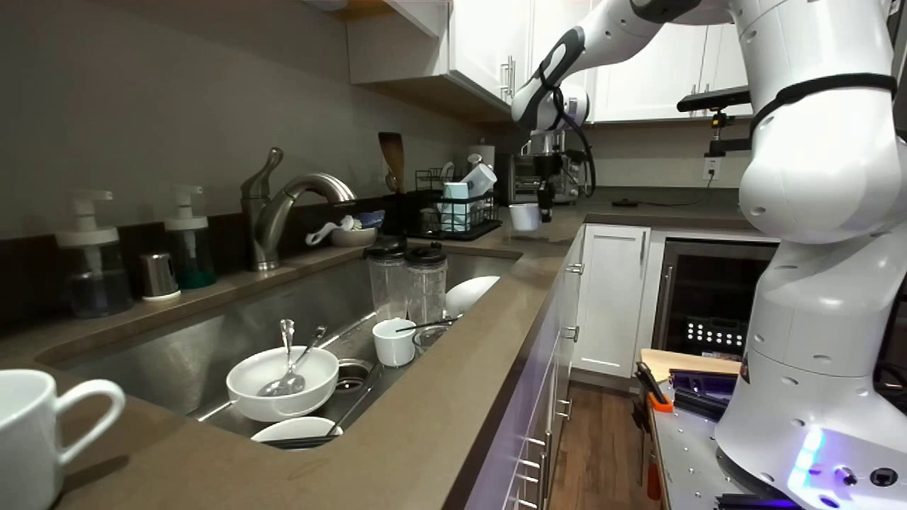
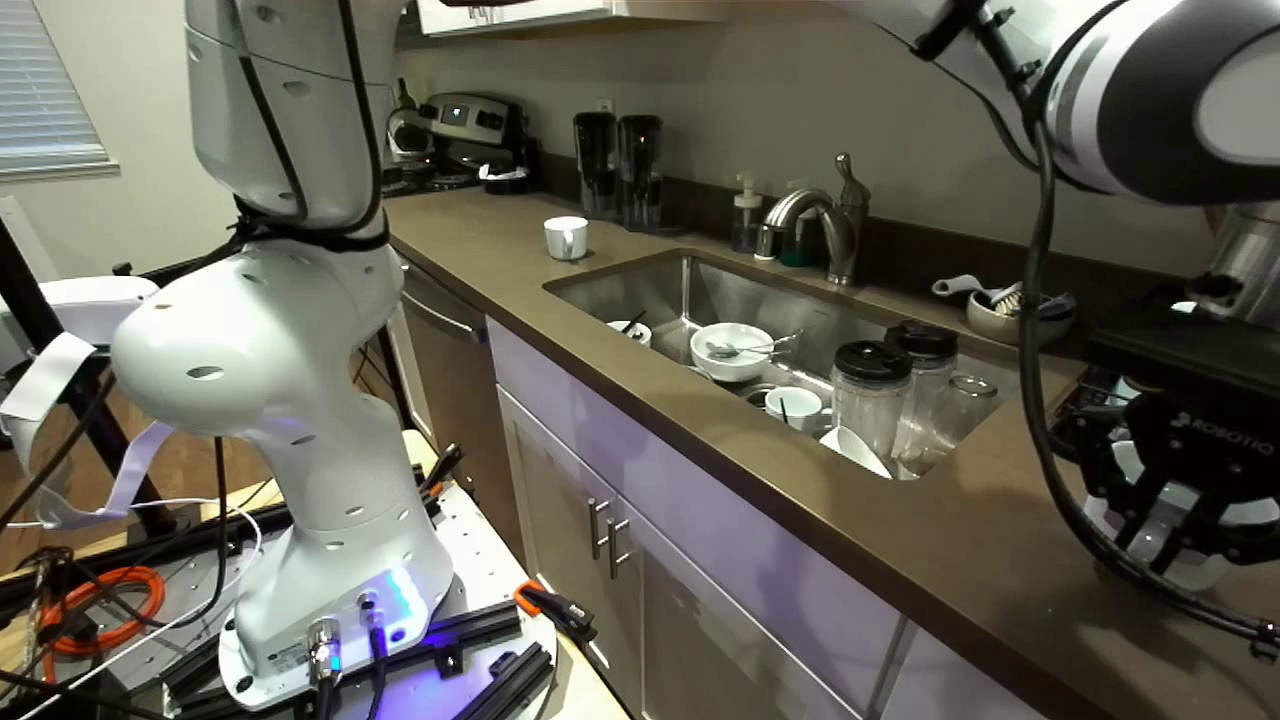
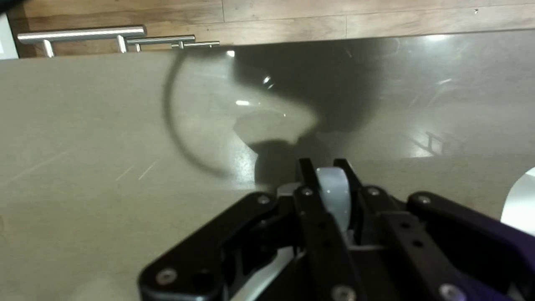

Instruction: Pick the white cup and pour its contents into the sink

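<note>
In an exterior view the white cup (image 2: 1195, 573) is largely hidden behind the end effector (image 3: 324, 165), by which it is gripped above the worktop (image 1: 489, 326), past one end of the sink (image 1: 177, 379), while another white mug (image 1: 28, 453) is cut off by the frame's edge in an exterior view.

A kitchen: in an exterior view, a steel sink (image 1: 177, 358) holding dishes (image 1: 283, 407) sits in a brown tabletop (image 1: 492, 319), faucet (image 1: 268, 234) on its left, dish rack (image 1: 485, 228) and white cabinets (image 1: 609, 304) at the far end.
</note>
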You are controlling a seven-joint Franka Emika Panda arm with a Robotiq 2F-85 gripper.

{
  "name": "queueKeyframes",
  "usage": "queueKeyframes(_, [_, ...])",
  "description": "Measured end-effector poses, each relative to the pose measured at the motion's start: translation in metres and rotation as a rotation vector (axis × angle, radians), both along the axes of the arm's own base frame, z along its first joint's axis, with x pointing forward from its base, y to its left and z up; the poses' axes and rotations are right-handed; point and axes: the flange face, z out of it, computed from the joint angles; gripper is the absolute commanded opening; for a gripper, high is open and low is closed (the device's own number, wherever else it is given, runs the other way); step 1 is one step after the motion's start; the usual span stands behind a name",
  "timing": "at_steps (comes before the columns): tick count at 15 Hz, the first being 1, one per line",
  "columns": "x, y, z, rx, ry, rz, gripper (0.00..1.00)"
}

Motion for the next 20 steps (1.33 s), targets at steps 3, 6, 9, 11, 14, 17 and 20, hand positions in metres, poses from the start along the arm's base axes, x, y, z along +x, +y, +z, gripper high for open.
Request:
queueKeyframes(3, [-0.012,0.01,0.008,-0.004,-0.015,-0.007,0.07])
queueKeyframes(6, [-0.016,0.024,0.014,0.003,-0.022,0.003,0.07])
queueKeyframes(9, [-0.005,0.044,0.018,0.01,-0.026,0.037,0.07])
queueKeyframes(11, [0.006,0.06,0.019,0.014,-0.028,0.067,0.07])
queueKeyframes(14, [0.025,0.085,0.02,0.017,-0.026,0.101,0.07])
queueKeyframes(17, [0.036,0.107,0.02,0.009,-0.009,0.108,0.07])
queueKeyframes(20, [0.037,0.126,0.021,0.008,0.003,0.111,0.07])
